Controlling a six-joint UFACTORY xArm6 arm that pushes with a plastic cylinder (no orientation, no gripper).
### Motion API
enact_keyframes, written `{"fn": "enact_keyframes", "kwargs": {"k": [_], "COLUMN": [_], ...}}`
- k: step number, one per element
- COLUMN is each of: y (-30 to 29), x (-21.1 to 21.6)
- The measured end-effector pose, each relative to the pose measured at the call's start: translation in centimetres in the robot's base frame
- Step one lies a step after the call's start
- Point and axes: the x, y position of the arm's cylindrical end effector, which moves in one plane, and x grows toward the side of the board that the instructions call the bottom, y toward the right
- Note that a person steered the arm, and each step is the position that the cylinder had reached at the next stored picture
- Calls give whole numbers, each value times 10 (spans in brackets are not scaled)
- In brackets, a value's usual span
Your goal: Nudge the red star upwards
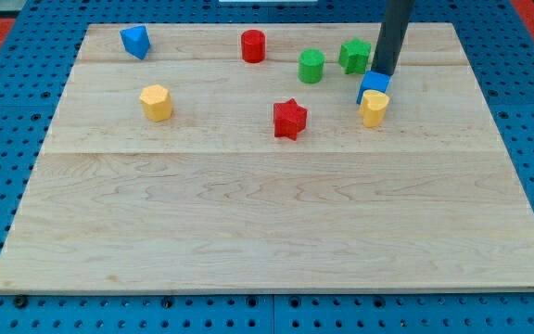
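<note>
The red star [289, 119] lies on the wooden board [267, 223], a little above and right of its middle. My tip [383, 73] is at the view's upper right, well to the right of and above the red star. It stands just above a blue cube [374, 85], to the right of a green star [355, 56]. A yellow block [374, 109] sits right below the blue cube, touching it.
A green cylinder [311, 66] and a red cylinder [253, 45] lie above the red star. A yellow hexagonal block [156, 102] is at the left, and a blue triangular block [135, 41] is at the top left. A blue pegboard surrounds the board.
</note>
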Motion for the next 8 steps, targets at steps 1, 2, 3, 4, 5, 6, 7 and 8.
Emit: {"fn": "enact_keyframes", "kwargs": {"k": [1,2,3,4,5,6,7,8], "y": [6,-30,-47,-29,-50,-81,-82,-56], "x": [-57,-24,32,-10,-39,-11,43,31]}}
